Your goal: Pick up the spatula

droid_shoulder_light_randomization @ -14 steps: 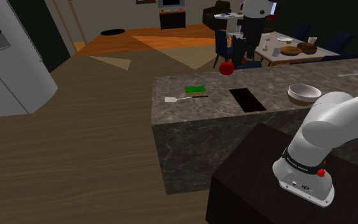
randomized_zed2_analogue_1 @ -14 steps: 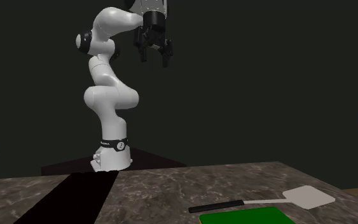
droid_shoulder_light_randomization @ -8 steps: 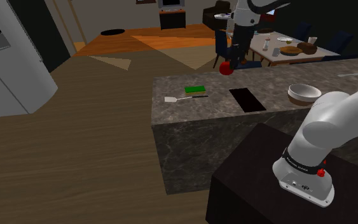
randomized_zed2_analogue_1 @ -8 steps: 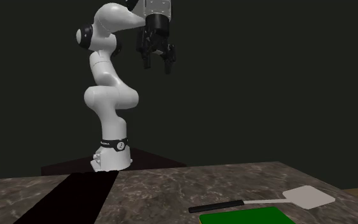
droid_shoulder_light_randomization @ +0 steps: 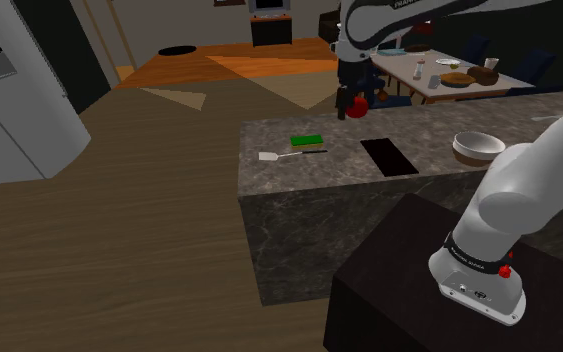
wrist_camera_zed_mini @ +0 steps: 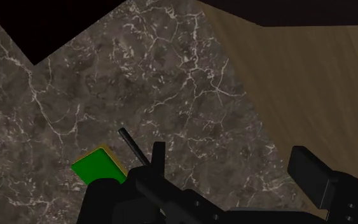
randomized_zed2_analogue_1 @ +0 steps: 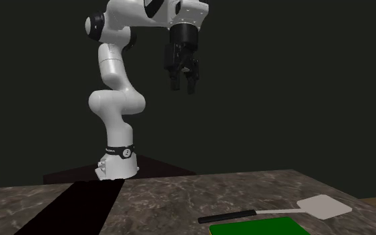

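– White-bladed spatula (randomized_zed2_analogue_1: 323, 207), where's it sitting?
– It's lying flat on the marble surface (randomized_zed2_analogue_1: 153, 197). The black handle is pointing toward the black slot (randomized_zed2_analogue_1: 79, 207) and the blade is pointing away. A green block (randomized_zed2_analogue_1: 260, 228) is lying just beside it, along the handle.
– Touching?
– Can't tell, they're looking very close.
– End effector (randomized_zed2_analogue_1: 184, 87)?
– It's hanging high over the surface, pointing down, well apart from the spatula. Its fingers (wrist_camera_zed_mini: 311, 168) are standing apart: released, gripping nothing.
– Wrist view?
– The block's corner and the handle's tip are peeking out past the fingers, with marble around them. Wood floor (wrist_camera_zed_mini: 298, 83) is showing beyond the surface's edge.
– Anything else?
– A bowl (droid_shoulder_light_randomization: 479, 146) is sitting past the slot, on the side nearer the stand (droid_shoulder_light_randomization: 409, 270).
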